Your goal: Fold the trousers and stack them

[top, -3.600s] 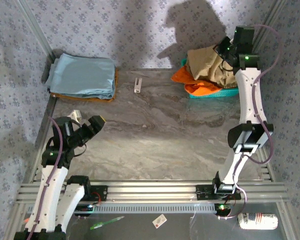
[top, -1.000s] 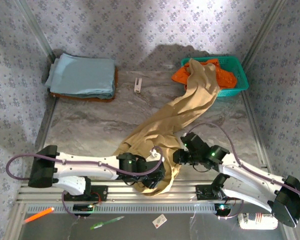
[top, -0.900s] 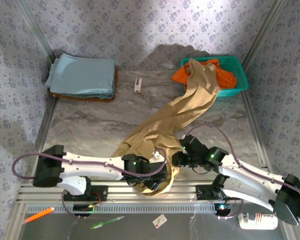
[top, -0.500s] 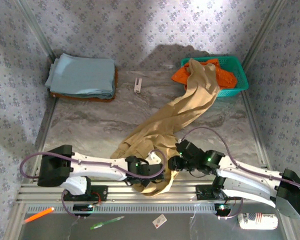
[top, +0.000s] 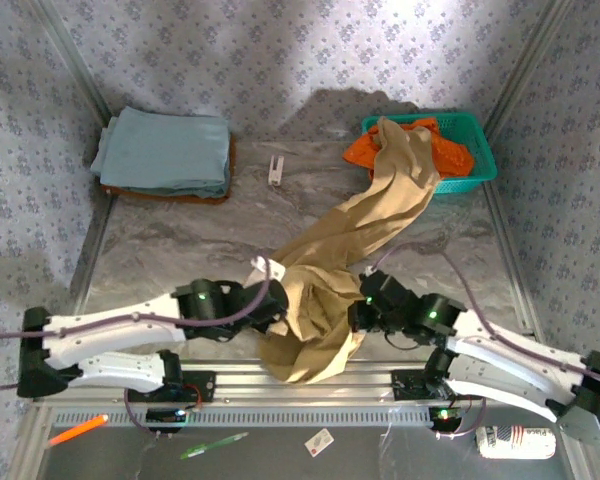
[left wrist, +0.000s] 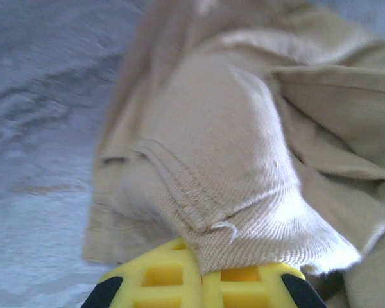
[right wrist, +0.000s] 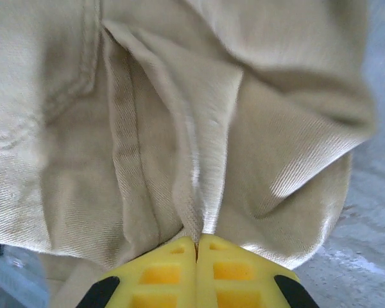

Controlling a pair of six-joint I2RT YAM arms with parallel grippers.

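While both arms reach inward over the near edge of the table (top: 180,250), the trousers (top: 380,215) lie as one long tan band. In the overhead view its axis runs from 1 o'clock to 6 o'clock. The far end is draped over the rim of the teal basket (top: 483,172) at 1 o'clock, on top of an orange garment (top: 360,150). The near end is bunched at 6 o'clock and overhangs the table edge.

The left fingers (top: 273,305) meet this bunch from its 9 o'clock side, and the right fingers (top: 353,318) meet it from its 3 o'clock side, so the gathered cloth sits between them. In the left wrist view the yellow pads are pressed together with a stitched hem caught at their tips. In the right wrist view the pads are likewise closed, pinching a fold that runs straight into their seam.

From both grips the free length trails away toward 1 o'clock. The right arm is the nearer one to the end in the basket. Judged from this layout, flattening calls for drawing the grips apart along the 9-to-3 line while the band is hauled clear of the basket toward 6 o'clock. A folded blue cloth (top: 165,150) rests well apart at 11 o'clock.
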